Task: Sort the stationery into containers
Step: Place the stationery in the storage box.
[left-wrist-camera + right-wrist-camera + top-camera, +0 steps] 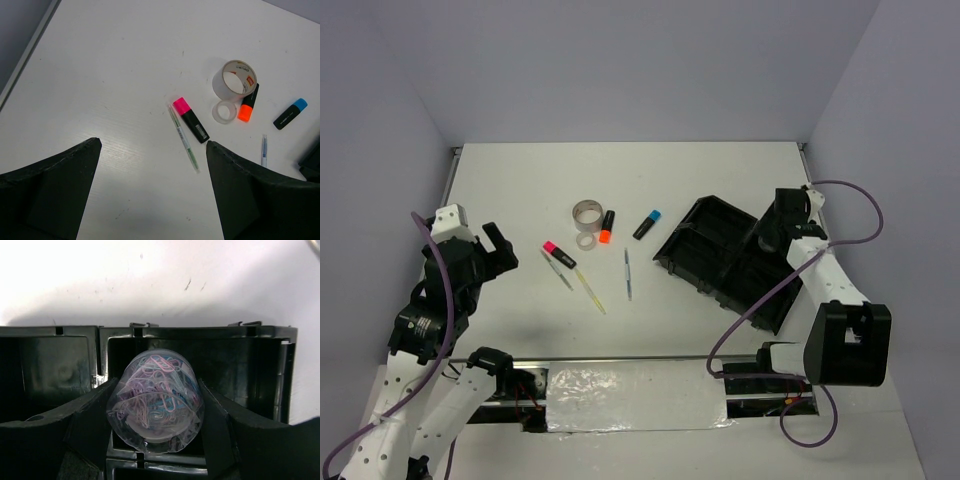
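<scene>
Right fingers (85,425) pinch a clear tub of paper clips (156,400) between them, over a tray (60,332) compartment. Left fingers (50,185) are spread above the table (100,75); pink highlighter (191,120) and green pen (183,138) lie just ahead.

Organizer tray (311,162): we saw only a dark corner, cut by the right edge of the left wrist frame.
Blue pen (264,147): lower end was hidden behind a finger (250,195).
Clear tub of paper clips (156,400): overhead, we found it hidden under the right gripper (767,237).
</scene>
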Available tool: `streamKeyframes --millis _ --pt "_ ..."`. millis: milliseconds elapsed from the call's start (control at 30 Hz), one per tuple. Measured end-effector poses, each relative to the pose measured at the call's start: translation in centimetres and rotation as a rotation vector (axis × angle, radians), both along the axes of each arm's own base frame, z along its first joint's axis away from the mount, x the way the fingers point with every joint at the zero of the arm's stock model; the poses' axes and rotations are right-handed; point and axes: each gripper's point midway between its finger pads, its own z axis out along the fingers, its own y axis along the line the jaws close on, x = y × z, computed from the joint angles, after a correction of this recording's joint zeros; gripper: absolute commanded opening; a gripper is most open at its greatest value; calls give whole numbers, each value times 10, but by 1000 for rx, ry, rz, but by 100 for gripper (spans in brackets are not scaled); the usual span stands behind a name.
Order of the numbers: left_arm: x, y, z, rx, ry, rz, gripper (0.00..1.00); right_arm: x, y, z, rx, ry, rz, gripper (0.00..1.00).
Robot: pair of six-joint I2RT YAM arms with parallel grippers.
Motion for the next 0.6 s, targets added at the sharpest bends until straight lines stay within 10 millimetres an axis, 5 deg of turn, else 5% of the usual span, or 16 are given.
streamKeyframes --millis 300,600 --pt "0 0 0 1 2 0 99 1 4 -6 16 7 15 99" --pt "2 -1 -3 4 16 0 99 1 21 2 2 -4 74 100"
